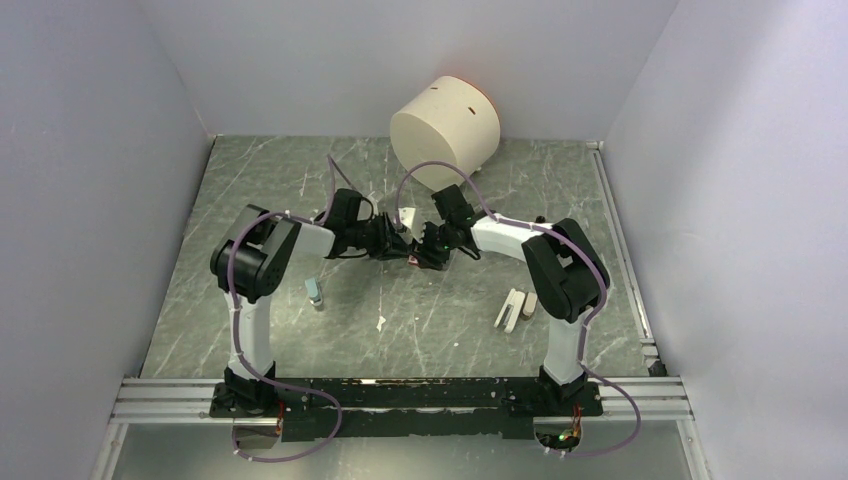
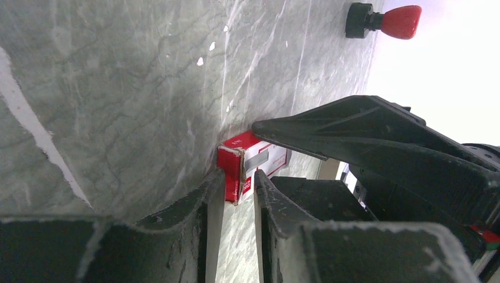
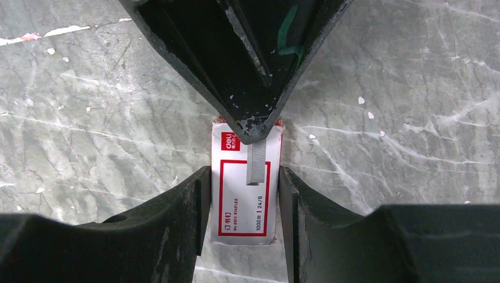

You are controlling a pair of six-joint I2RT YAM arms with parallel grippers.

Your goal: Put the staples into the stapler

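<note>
Closest to the right wrist lens, the right pincer (image 3: pixel 243 177) has its two fingers pressed flat against the long sides of a small red-and-white cardboard box (image 3: pixel 244 218), which lies on the marbled worktop (image 3: pixel 88 118). It grips the box squarely. Just beyond, the left pincer (image 3: pixel 252 127) points in from the opposite end, its tip over the box's far flap. In the left wrist view that flap sits between narrowly parted fingers (image 2: pixel 209 194), touching one with a sliver of gap at the other, so I cannot tell whether it is pinched.

No loose staples show anywhere; I judge them to be inside the box. A grey strip (image 3: pixel 256 164) on the lid may be only printed. The real strips should be light, slick and stiff along their length, yet apt to snap at the glued joints. They are best taken gently across the flat sides, near the middle. The thin card box will crush if squeezed hard, so its flap wants a light pull.

Only the top view shows what I take for the white stapler (image 1: pixel 509 311), well apart near the right arm's base. It also shows a small grey-blue item (image 1: pixel 315 293) by the left arm and a beige cylinder (image 1: pixel 445 130) at the back. Only the left wrist view catches a red-capped knob (image 2: pixel 392 20) far off.
</note>
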